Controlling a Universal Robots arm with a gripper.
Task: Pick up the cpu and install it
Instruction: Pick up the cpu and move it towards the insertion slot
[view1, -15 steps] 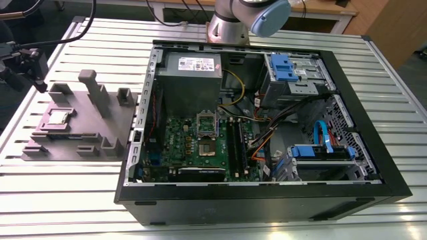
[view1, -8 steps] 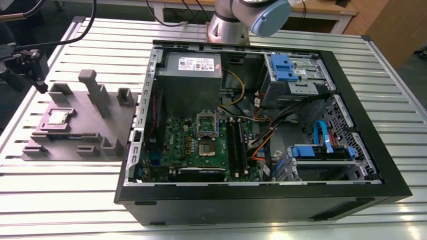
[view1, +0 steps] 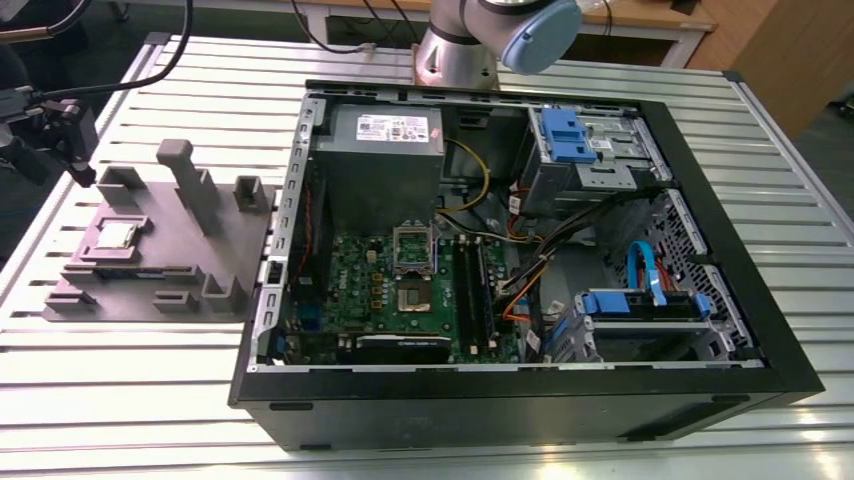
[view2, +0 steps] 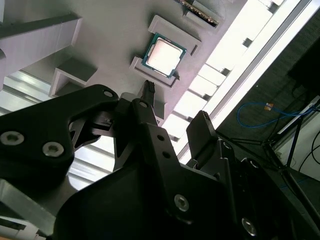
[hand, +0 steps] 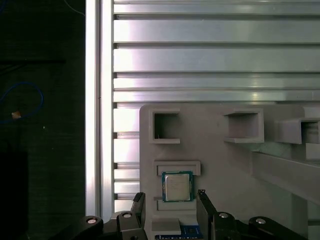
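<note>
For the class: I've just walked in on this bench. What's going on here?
A robot arm's gripper hovers above the grey fixture with its fingers open and the cpu lined up between them in the first wrist view. The cpu lies flat in its recess on the fixture and is not gripped. In the exterior view, the fixture sits on the exterior view's left of the open computer case. The cpu is not yet picked up or installed.

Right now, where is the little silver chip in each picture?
Exterior view: the cpu sits on the grey fixture, exterior view's left of the computer case.
First wrist view: cpu in its pocket, close to the open gripper.
Second wrist view: cpu just past the gripper.
Shared landmark: the grey fixture.
</note>
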